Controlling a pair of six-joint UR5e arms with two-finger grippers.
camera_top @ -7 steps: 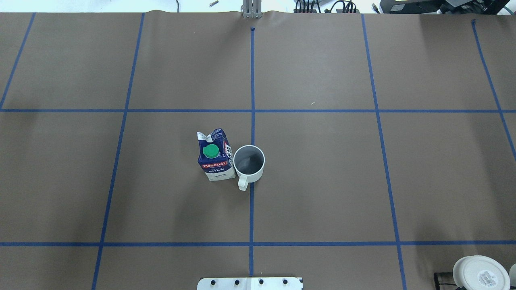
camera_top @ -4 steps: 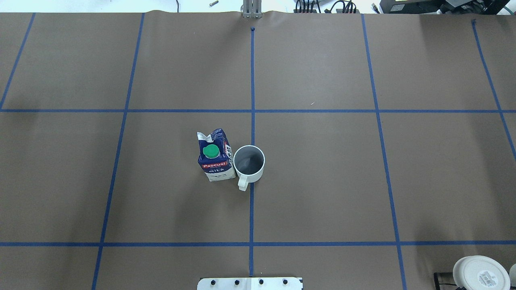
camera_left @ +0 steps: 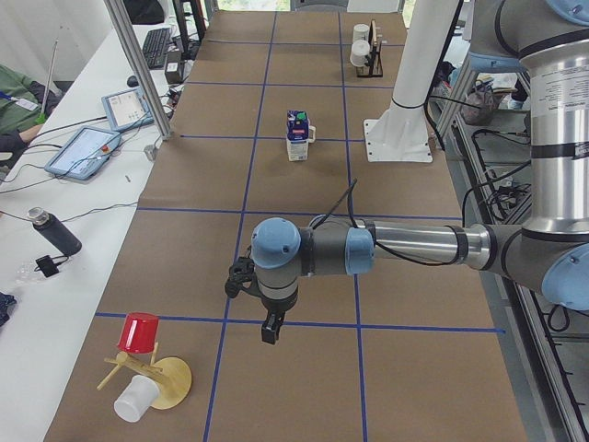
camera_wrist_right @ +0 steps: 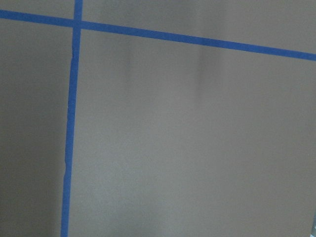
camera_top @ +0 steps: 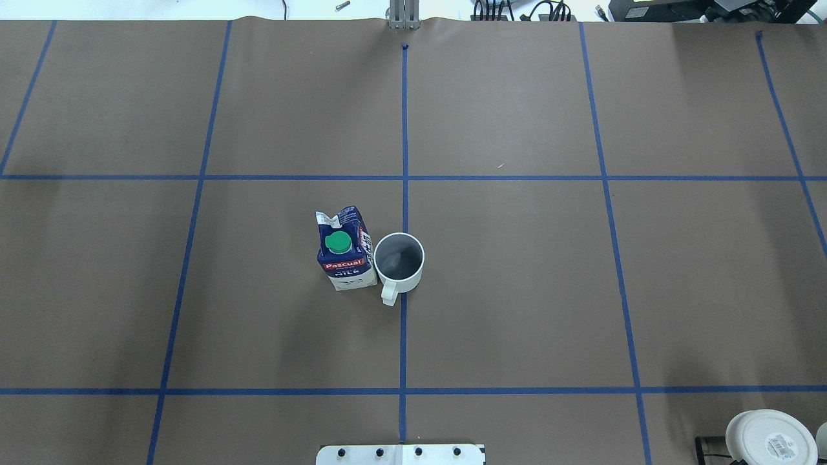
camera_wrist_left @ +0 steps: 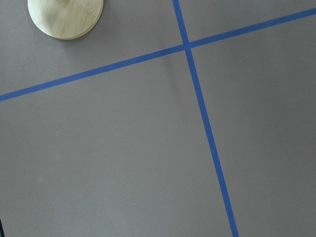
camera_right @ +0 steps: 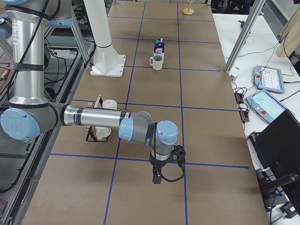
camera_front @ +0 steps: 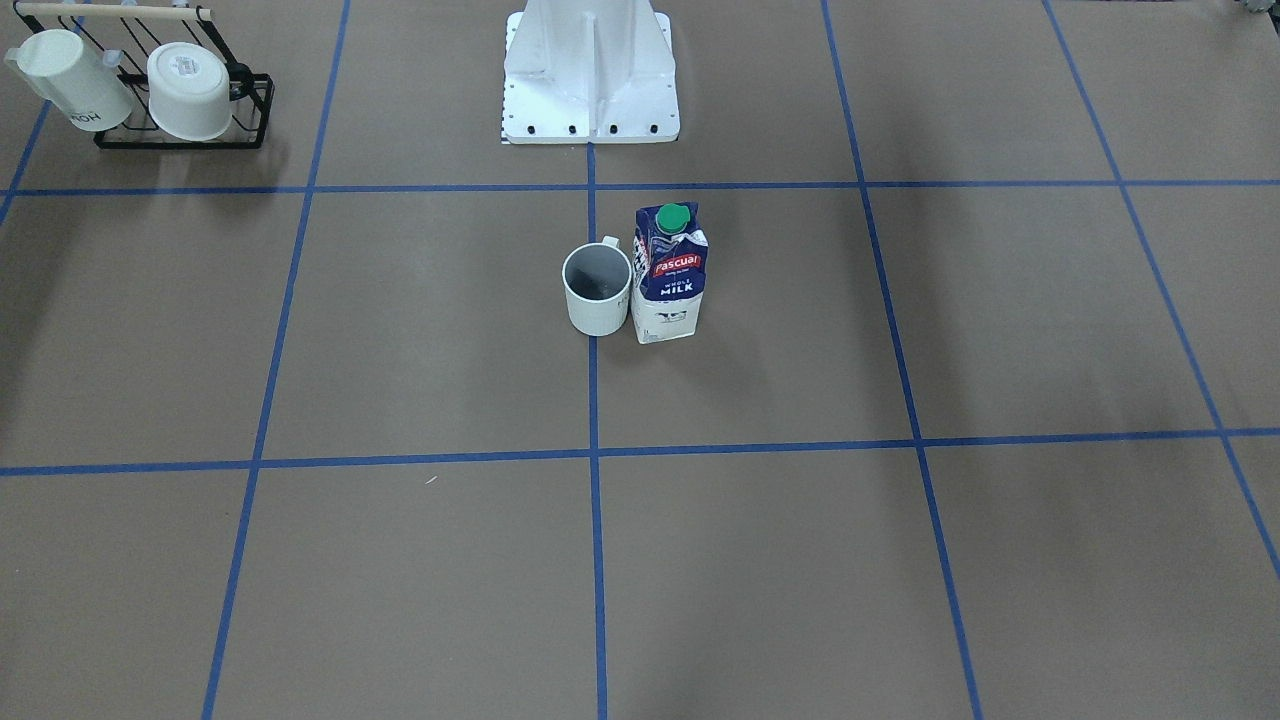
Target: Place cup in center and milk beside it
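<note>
**One mug and one carton side by side at the centre**

One white ceramic mug (camera_top: 398,258) with a dark grey inside stood upright on the middle blue tape line (camera_top: 404,129) of the brown tabletop (camera_top: 517,290), its handle turned towards the white robot base (camera_front: 590,75). One blue-and-white milk carton (camera_top: 345,252) with a round green cap stood upright just beside it, on the robot's left. Both pincers were well apart from the pair. The left pincer (camera_left: 270,330) hung over the tabletop's left end, near a wooden stand (camera_left: 166,382) bearing one red cup (camera_left: 138,333) and one white cup (camera_left: 136,398). The right pincer (camera_right: 157,177) hung over the right end, near a black wire rack (camera_front: 180,135) holding two white cups. I cannot tell whether either pincer was clenched or released.
</note>
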